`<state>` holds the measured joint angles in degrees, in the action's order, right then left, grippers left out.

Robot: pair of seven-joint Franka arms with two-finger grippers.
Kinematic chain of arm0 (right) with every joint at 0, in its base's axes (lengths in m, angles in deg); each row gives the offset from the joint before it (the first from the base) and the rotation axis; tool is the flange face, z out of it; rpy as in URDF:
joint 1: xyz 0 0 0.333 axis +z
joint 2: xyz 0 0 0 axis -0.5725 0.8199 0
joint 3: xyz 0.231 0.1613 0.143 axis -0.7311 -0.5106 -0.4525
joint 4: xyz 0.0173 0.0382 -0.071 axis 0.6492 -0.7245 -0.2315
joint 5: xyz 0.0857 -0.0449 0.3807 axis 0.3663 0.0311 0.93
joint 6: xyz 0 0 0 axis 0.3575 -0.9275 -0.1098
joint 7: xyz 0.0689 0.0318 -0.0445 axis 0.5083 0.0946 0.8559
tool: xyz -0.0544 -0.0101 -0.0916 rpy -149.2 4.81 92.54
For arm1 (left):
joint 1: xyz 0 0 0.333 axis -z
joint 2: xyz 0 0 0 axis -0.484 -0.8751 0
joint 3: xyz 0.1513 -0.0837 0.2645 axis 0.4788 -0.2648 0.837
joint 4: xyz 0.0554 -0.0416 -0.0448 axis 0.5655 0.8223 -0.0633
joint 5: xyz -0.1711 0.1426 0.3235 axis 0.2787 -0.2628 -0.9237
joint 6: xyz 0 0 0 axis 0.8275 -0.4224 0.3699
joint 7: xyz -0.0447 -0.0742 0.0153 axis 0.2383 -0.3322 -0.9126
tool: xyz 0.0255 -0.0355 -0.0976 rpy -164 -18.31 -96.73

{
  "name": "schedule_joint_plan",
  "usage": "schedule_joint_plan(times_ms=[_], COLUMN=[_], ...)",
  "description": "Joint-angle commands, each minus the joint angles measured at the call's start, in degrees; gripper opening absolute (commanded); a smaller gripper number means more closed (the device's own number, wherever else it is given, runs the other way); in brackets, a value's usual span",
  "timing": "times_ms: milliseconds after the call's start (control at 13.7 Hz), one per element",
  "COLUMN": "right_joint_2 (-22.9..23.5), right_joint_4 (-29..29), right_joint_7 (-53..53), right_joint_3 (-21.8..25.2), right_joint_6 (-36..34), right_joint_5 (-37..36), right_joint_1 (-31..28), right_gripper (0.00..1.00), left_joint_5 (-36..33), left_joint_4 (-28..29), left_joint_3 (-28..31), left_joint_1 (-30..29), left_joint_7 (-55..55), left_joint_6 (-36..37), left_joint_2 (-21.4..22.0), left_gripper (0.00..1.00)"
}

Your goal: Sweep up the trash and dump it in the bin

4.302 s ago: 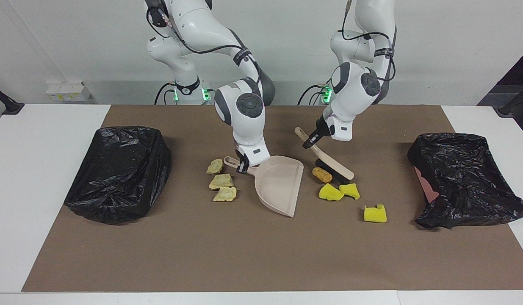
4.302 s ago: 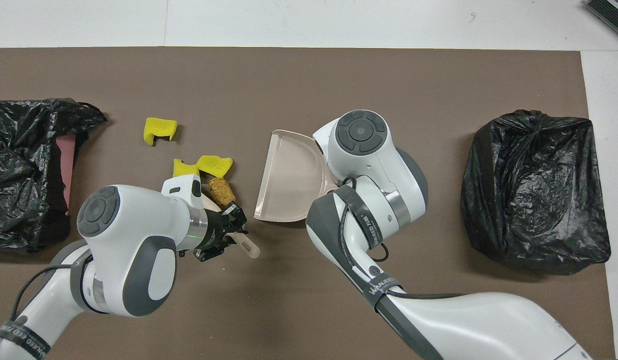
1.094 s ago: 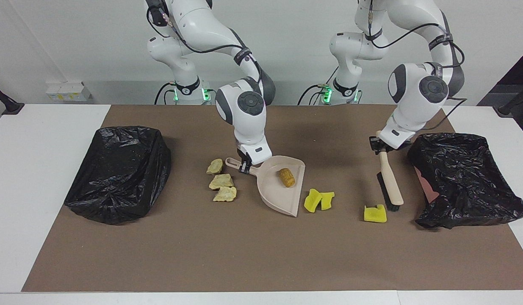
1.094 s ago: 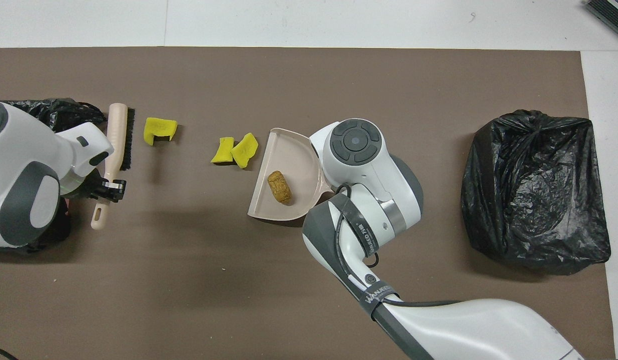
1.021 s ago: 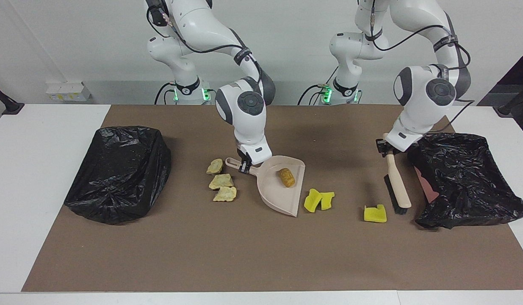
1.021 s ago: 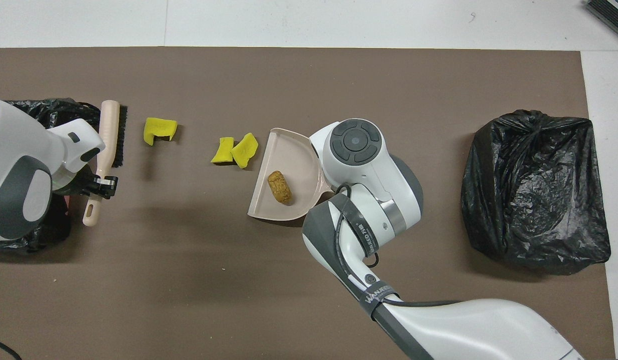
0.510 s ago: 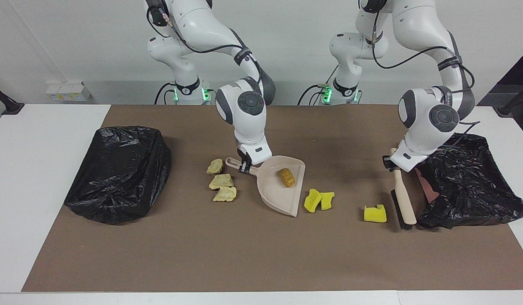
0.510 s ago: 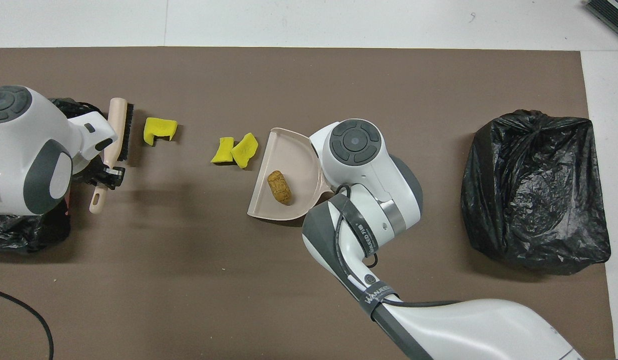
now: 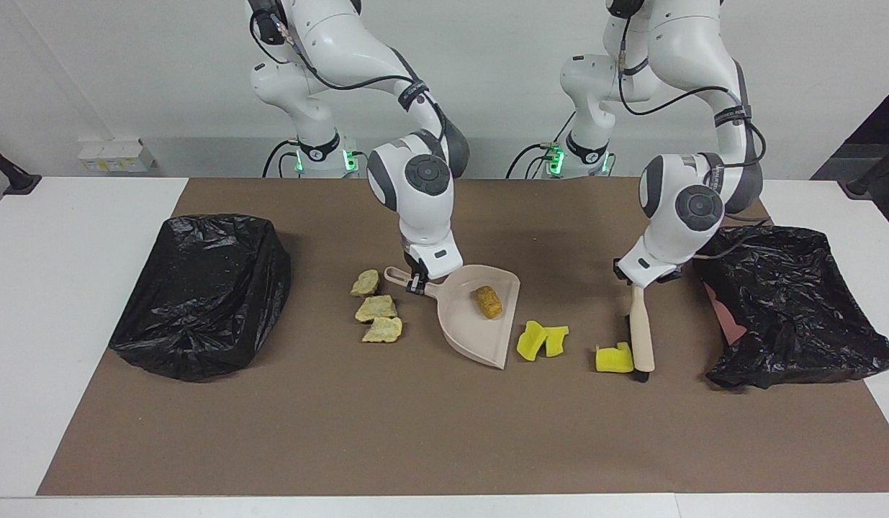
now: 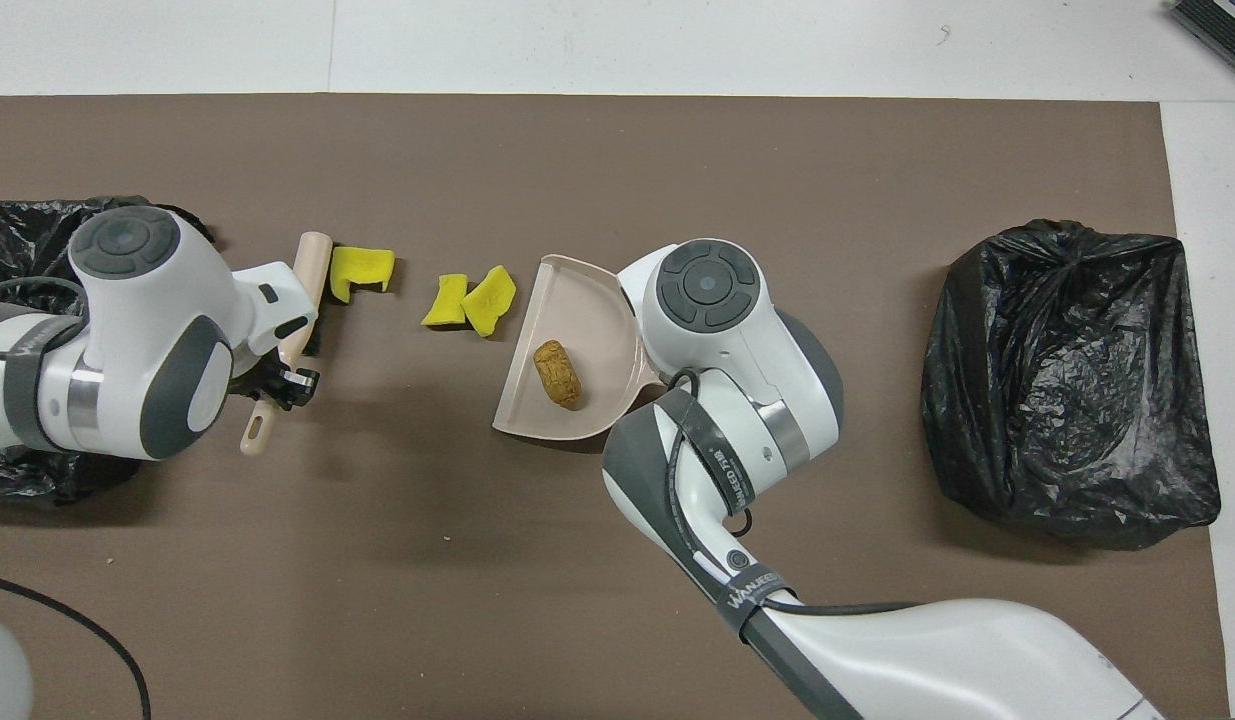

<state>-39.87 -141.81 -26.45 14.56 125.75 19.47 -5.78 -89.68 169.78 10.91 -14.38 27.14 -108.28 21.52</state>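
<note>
Nearest the robots, the left claw [image 9: 629,277] is gripping the brush [image 9: 640,331] by its handle and the right claw [image 9: 414,282] is clamping the dustpan [image 9: 467,316] handle. The orange lump [image 9: 487,301] is lying in the pan, beige crumbs [image 9: 376,309] beside its handle. Farther out, two yellow sponges [image 9: 543,339] are sitting at the pan's mouth, a third sponge [image 9: 612,357] touching the brush head.

A: Where does the facing camera sit?

B: High, across the surface [image 9: 91,216] from the robots, looking back at both arms and the wall.

A: And the overhead one?

B: Above the robots' end, looking steeply down and forward, closer in. Both share the brown mat [image 9: 415,432], dustpan [image 9: 473,324] and black bags [image 10: 1067,380], turned half around.
</note>
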Motion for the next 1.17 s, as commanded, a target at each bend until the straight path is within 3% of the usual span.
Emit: schedule_joint_plan(times_ms=[0, 583, 875, 1094], right_joint_2=[-0.9, -1.0, -1.0, -0.9], right_joint_4=[-1.7, -1.7, -1.7, -1.7], right_joint_7=[-2.5, -2.7, -3.0, -3.0], right_joint_3=[-0.5, -0.5, -0.5, -0.5], right_joint_6=[2.2, 2.2, 2.2, 2.2], right_joint_5=[0.2, 0.3, 0.3, 0.3], right_joint_1=[0.0, 0.1, 0.0, 0.0], right_gripper=[0.00, 0.00, 0.00, 0.00], left_joint_5=[2.8, 11.0, 14.8, 14.5], left_joint_4=[5.0, 7.6, 4.7, 3.0], left_joint_3=[0.5, 0.3, 0.2, 1.2], left_joint_1=[6.2, 21.1, 21.7, 18.6], left_joint_7=[-0.9, -6.6, -6.9, -9.0], left_joint_6=[-2.4, -3.4, -1.8, 6.1], left_joint_2=[3.6, 6.6, 6.3, 8.0], left_gripper=[0.00, 0.00, 0.00, 0.00])
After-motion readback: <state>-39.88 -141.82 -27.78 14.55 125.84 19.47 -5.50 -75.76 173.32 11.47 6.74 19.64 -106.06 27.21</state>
